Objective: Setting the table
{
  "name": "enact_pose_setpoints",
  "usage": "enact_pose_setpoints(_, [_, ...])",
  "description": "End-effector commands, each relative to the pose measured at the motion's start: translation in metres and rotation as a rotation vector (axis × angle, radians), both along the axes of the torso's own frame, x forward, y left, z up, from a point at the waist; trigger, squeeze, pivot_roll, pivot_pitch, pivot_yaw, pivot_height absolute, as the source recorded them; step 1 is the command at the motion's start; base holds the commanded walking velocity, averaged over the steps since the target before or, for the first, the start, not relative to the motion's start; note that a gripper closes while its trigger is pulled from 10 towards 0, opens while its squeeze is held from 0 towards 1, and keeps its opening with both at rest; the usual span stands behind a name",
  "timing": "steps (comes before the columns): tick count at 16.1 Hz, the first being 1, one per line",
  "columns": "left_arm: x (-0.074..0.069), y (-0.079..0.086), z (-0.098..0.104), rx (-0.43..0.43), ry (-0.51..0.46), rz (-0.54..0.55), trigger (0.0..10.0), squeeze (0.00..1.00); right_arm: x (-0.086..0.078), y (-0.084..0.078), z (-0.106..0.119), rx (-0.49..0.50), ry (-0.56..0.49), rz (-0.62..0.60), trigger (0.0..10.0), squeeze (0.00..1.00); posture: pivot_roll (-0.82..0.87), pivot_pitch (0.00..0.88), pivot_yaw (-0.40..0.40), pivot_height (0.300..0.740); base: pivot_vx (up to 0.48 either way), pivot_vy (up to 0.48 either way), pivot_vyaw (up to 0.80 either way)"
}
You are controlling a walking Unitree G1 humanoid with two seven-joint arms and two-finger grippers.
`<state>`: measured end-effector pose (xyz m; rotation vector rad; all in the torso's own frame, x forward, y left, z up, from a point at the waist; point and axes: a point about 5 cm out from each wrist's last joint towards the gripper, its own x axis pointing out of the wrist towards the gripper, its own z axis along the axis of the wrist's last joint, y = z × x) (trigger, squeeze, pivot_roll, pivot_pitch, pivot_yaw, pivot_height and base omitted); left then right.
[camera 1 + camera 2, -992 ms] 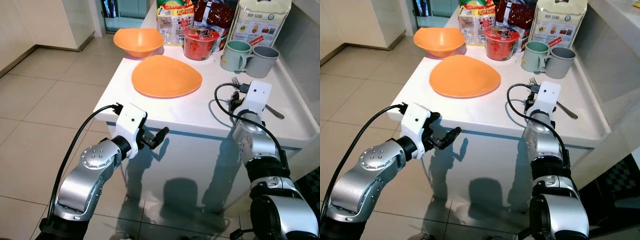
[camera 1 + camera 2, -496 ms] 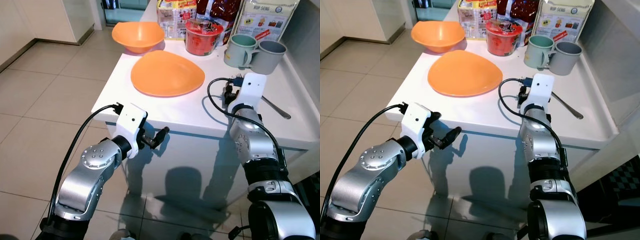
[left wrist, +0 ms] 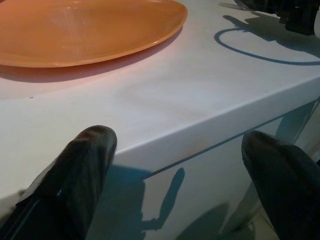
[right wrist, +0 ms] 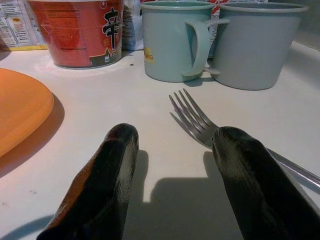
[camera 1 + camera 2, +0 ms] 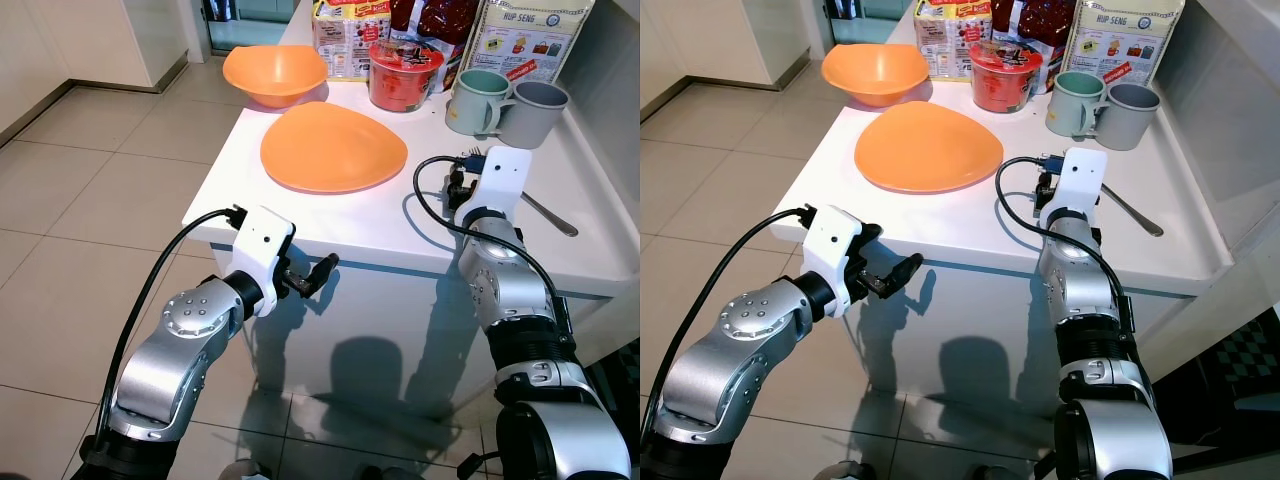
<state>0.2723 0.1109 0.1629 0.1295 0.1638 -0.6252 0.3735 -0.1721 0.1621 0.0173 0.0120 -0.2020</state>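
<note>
white table (image 5: 340, 225) – orange plate (image 5: 333, 147) at centre | R gripper (image 4: 172, 170) over tabletop, fingers apart, empty – fork (image 4: 200, 120) just ahead | L gripper (image 3: 175, 165) off table's front edge, open, empty

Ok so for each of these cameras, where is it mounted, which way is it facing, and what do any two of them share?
Left eye view: on the head, looking down at the white table; both silver arms show.
Right eye view: the same scene from its stereo twin.
Left wrist view: along the open left claw, held off the table edge, toward the orange plate.
Right wrist view: along the open right claw above the tabletop, at the fork and two mugs.
Shared: both wrist views catch the orange plate.
</note>
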Motion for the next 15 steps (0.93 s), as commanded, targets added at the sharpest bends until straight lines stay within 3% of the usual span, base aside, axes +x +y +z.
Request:
enact_pose_setpoints(1, [0.0, -0.003, 0.0, 0.001, -0.002, -0.012, 10.0, 0.0, 0.001, 0.0, 0.005, 0.003, -0.012, 0.0, 10.0, 0.0, 0.1, 0.086, -0.006, 0.74, 0.0, 0.0, 0.0])
enact_pose_setpoints(8, [0.0, -0.003, 0.0, 0.002, -0.003, -0.012, 10.0, 0.0, 0.0, 0.0, 0.005, -0.002, -0.012, 0.004, 10.0, 0.0, 0.1, 0.086, -0.005, 0.74, 0.0, 0.0, 0.0])
enact_pose_setpoints(9, [0.005, -0.002, 0.0, 0.042, -0.017, -0.015, 10.0, 0.0, 0.001, 0.001, 0.006, 0.107, 0.026, 0.002, 10.0, 0.0, 0.1, 0.08, 0.009, 0.74, 0.0, 0.0, 0.0])
enact_pose_setpoints(10, [0.007, -0.001, -0.001, 0.054, -0.02, -0.01, 10.0, 0.0, -0.001, 0.002, -0.007, 0.132, 0.092, 0.006, 10.0, 0.0, 0.1, 0.079, 0.01, 0.74, 0.0, 0.0, 0.0])
enact_pose_setpoints(13, [0.012, 0.003, -0.005, 0.078, -0.028, 0.016, 10.0, 0.0, -0.017, 0.017, -0.037, 0.12, 0.18, 0.091, 10.0, 0.0, 0.11, 0.052, 0.002, 0.74, 0.0, 0.0, 0.0])
enact_pose_setpoints(15, [0.025, 0.008, -0.006, 0.038, -0.039, 0.107, 10.0, 0.0, -0.033, 0.039, -0.036, 0.076, 0.116, 0.235, 10.0, 0.0, 0.1, 0.006, -0.023, 0.74, 0.0, 0.0, 0.0])
